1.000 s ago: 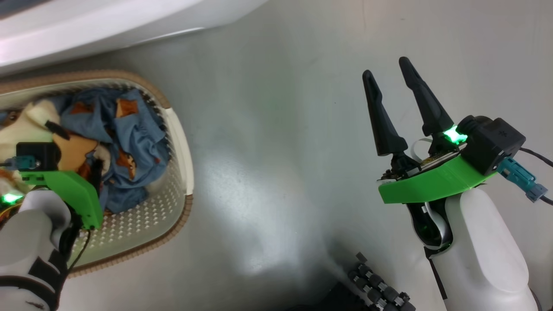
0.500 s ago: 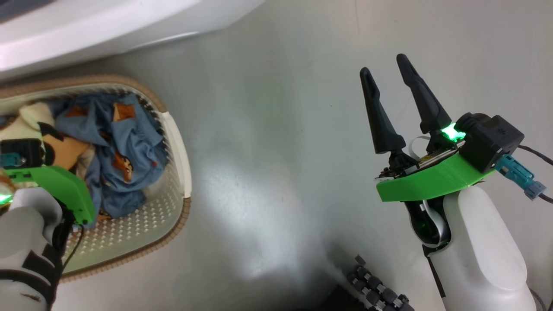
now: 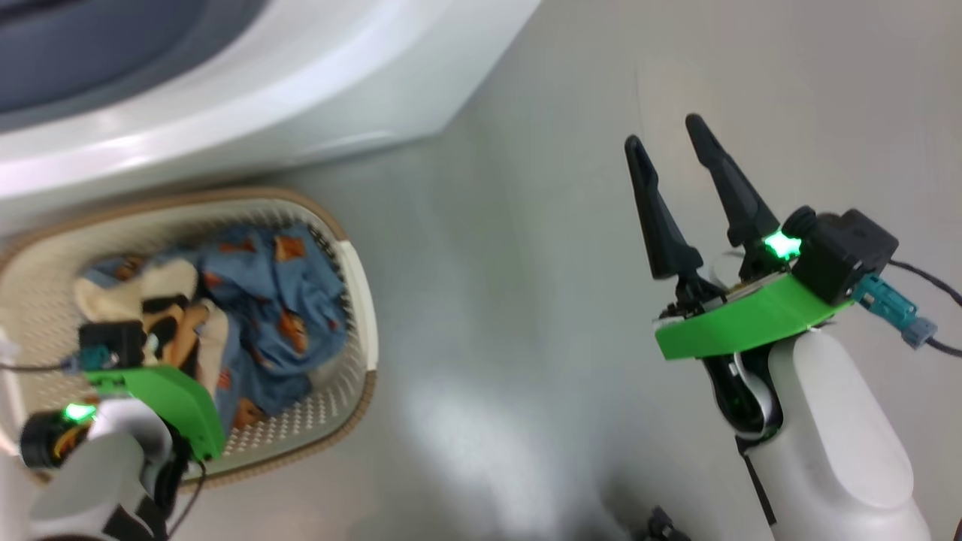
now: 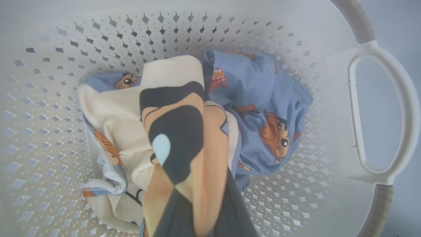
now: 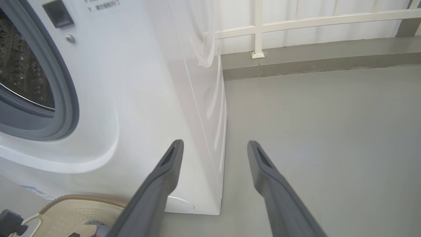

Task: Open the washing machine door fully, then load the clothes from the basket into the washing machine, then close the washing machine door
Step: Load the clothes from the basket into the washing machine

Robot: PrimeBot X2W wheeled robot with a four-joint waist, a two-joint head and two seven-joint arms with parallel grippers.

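Down at seven o'clock in the head view, the left tool (image 4: 201,210) is buried in the basket (image 4: 98,36). Its jaws are pinched tight on a fold of cream, orange and black cloth that bunches up between them in the left wrist view. Around that fold lies the rest of the clothes (image 4: 266,108), a crumpled blue printed piece at two o'clock of the grip. It touches the held fabric, and I cannot tell whether they are one garment. Out at three o'clock the right tool (image 3: 665,150) hangs over bare floor (image 3: 511,315), jaws wide, holding nothing, well apart from the basket. Up at eleven o'clock sits the washing machine (image 3: 301,83), and the right wrist view shows its drum (image 5: 19,72) uncovered behind the grey gasket (image 5: 67,108).

Now the danger: it's a small bite on one fold, so the cloth could slip free on the lift. A trailing blue piece could spill onto the floor short of the drum. It could also snag the perforated wall and drag the light basket along, with nothing steadying it.
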